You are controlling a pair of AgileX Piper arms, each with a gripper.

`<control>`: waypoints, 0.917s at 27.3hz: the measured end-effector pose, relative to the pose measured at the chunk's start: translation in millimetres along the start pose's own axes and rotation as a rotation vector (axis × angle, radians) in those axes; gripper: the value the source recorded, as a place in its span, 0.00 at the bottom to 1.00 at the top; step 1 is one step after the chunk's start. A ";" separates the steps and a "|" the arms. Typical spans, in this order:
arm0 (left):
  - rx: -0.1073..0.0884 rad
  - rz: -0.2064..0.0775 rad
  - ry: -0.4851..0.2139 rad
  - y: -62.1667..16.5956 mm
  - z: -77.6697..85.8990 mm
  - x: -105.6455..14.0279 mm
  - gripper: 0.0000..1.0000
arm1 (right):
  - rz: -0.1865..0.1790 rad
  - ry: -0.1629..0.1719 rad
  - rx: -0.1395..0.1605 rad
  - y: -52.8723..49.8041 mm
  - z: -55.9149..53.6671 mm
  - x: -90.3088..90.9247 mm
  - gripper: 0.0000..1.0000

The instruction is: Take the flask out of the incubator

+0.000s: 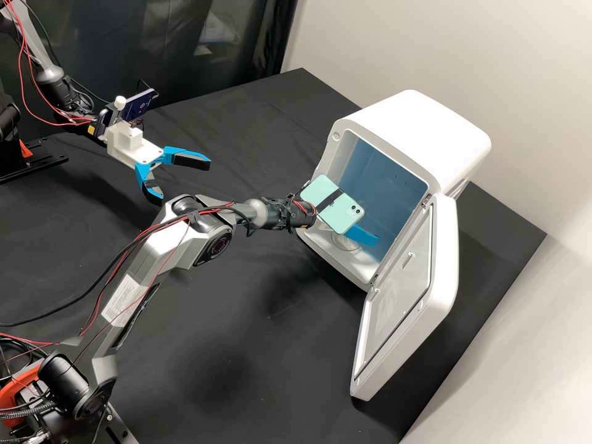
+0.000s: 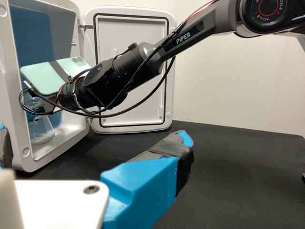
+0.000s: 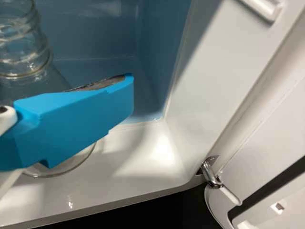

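A clear glass conical flask with a threaded neck (image 3: pixel 26 47) stands upright on the white floor of a white box-shaped incubator with a pale blue inner chamber (image 1: pixel 419 123). The incubator sits on the black desk (image 1: pixel 259 345) close to its right edge, toward the far right corner. Its white door with a framed inner panel (image 1: pixel 407 290) is swung fully open on a small metal hinge (image 3: pixel 212 174) and hangs out toward the near right edge of the desk. The right arm stretches across the middle of the desk and into the opening. A mint-green phone (image 1: pixel 332 211) is strapped at its wrist, and red and black cables (image 1: pixel 148 237) run along its grey links. The right claw (image 1: pixel 364 237) is inside the chamber, low over the floor and just beside the flask's wide base; it is shut, but I cannot tell whether it has hold of the glass. The left claw (image 1: pixel 180 179) hangs above the far left part of the desk, well apart from the incubator. It is spread wide with nothing between its blue fingers (image 1: pixel 185 157), and a dark blue phone (image 1: pixel 139 103) is mounted behind it
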 end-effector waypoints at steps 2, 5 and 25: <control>0.000 0.000 0.000 0.0 0.0 0.0 1.00 | -0.001 0.003 -0.003 -0.6 1.5 0.1 0.00; 0.000 0.000 0.000 0.0 0.0 0.0 1.00 | -0.003 0.009 0.005 -1.0 1.2 0.1 0.00; 0.000 0.000 0.000 0.0 0.0 0.0 1.00 | -0.006 0.018 0.003 -0.1 6.6 1.3 0.00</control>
